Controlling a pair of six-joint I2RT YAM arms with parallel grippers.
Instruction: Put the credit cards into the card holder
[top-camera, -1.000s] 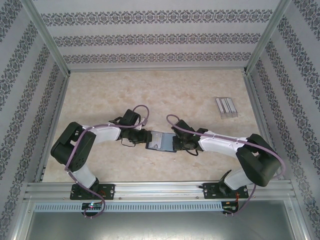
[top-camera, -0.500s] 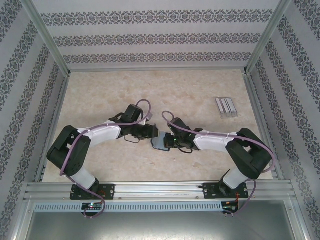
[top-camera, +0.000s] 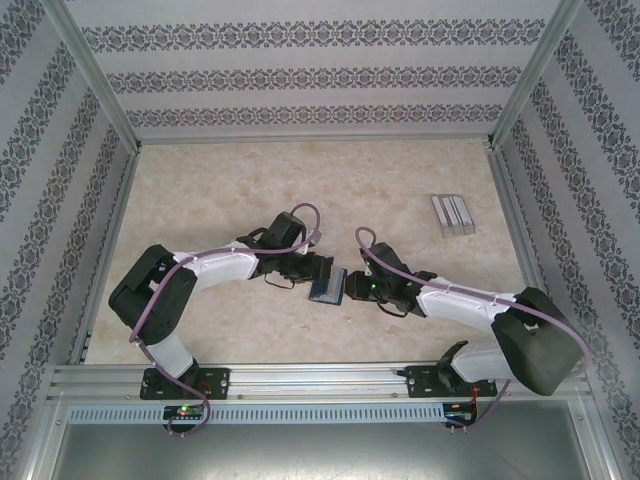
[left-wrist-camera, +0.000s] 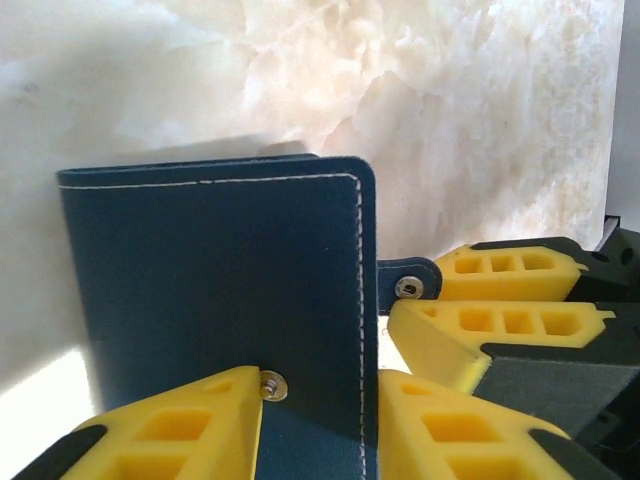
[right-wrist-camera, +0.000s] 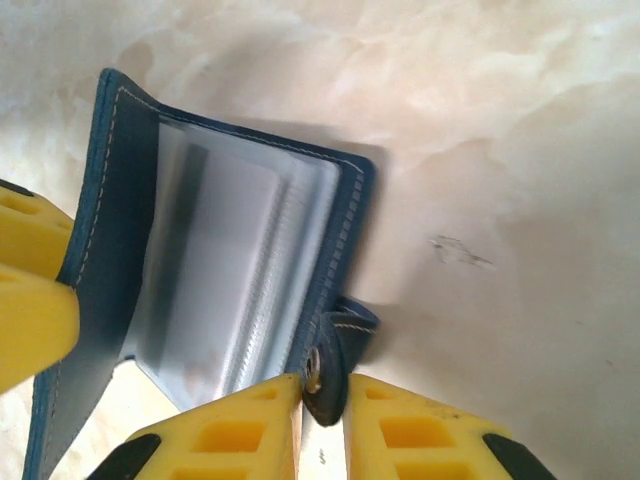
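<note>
**Item: card holder.** Navy with a stitched edge, between the fingertips of both tools. A second ago we logged it spread flat. Now its covers are drawn up toward each other into a half-shut wedge, and the left arm has crowded in on it. We read this as the closing fold, near the end of the task if the credit cards are already inside (the clear sleeves look pale, and we cannot tell whether they are filled).

**Item: right gripper.** Fingers nearly together, opening around the clasp tab right at their tips.

**Item: left gripper.** Fingers parted, clamping nothing we can make out. One tip lies against the cover's outer face beside the snap stud, and the cover's free edge runs down between the two tips.

**Surroundings.** A clear slotted rack sits well off to the right gripper's outer side — apart from everything else. The marbled table lies beneath both tools.

**In the way.** The left fingertip sits just beside the stud that the tab must reach — we judge it may have to give room before the clasp can meet it.
</note>
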